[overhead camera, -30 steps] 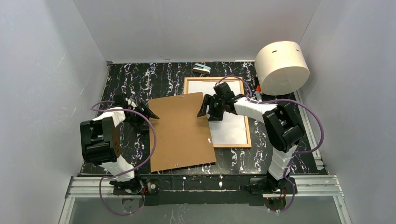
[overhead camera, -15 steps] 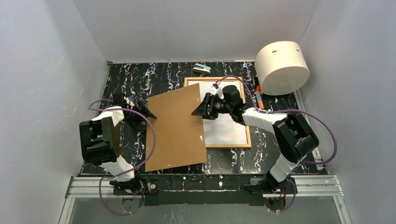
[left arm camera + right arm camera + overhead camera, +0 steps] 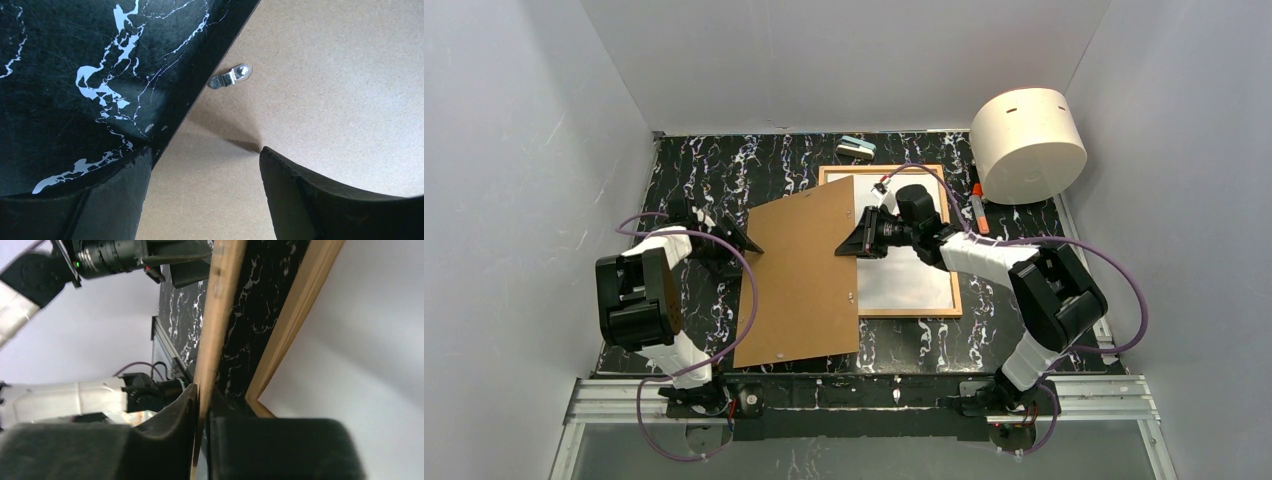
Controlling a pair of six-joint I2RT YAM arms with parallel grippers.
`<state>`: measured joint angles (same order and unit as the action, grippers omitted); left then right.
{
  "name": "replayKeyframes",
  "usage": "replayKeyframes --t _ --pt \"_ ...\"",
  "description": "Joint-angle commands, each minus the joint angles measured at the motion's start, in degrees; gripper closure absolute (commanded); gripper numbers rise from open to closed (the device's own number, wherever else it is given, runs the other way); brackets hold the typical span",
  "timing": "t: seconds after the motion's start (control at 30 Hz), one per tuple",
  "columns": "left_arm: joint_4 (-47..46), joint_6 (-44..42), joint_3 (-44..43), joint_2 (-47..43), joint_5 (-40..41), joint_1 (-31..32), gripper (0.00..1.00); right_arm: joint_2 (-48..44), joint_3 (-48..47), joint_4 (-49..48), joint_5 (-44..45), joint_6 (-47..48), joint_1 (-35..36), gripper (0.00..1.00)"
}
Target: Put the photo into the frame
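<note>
My right gripper [image 3: 857, 243] is clamped on the backing board [image 3: 802, 285] at its right edge. My left gripper [image 3: 749, 243] gapes wide astride the board's left edge. The photo [image 3: 914, 285] lies white side up inside the frame [image 3: 914, 313], back right

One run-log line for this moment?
right hand: shut on brown cardboard backing board edge | left hand: open over its left edge | light-wood picture frame: flat, white-backed photo inside

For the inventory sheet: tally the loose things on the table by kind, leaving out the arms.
Picture frame: 1
White sheet lying in it: 1
Brown backing board: 1
White cylinder: 1
Orange marker: 1
Small grey-and-teal object at the far edge: 1
Total: 6
</note>
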<state>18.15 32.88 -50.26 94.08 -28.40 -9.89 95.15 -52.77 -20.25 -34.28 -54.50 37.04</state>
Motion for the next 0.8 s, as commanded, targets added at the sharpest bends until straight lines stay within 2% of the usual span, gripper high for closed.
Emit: replayKeyframes --t 0.0,0.03,0.17,0.27,0.4,0.5,0.63,0.7,0.77 --pt "4.75 -1.13 1.66 -0.14 1.75 1.16 0.23 -2.97 -5.32 9.08 6.05 2.57 0.35 0.95" --pt "5.06 -1.24 1.35 -0.57 1.76 1.04 0.23 -2.89 -5.94 10.48 7.07 2.67 0.32 0.99" --pt "5.94 -1.51 -1.11 -2.06 0.96 1.16 0.19 -3.40 -8.29 13.85 7.95 5.04 -1.03 0.99" --pt "6.15 -1.28 -2.91 -2.72 0.43 1.06 0.14 -4.34 -9.39 16.28 6.27 6.66 -4.71 0.99" --pt "5.60 -1.07 -5.36 -2.65 -1.41 1.07 0.05 -5.67 -7.96 15.46 -0.89 7.80 -13.33 0.99" --pt "5.37 -0.39 -7.36 -1.61 -3.57 1.12 0.03 -4.78 -9.03 15.65 -9.98 8.85 -20.11 0.99" --pt "5.23 -0.15 -9.68 0.31 -6.16 1.35 0.03 -1.99 -13.16 24.64 -18.09 16.65 -26.55 0.99" --pt "5.12 -0.10 -10.32 0.76 -5.62 1.74 0.03 0.71 -15.78 27.72 -24.13 18.62 -29.69 0.99" --pt "4.98 0.17 -10.82 1.28 -4.54 1.94 0.03 2.63 -18.61 31.64 -25.86 20.82 -31.69 0.99"
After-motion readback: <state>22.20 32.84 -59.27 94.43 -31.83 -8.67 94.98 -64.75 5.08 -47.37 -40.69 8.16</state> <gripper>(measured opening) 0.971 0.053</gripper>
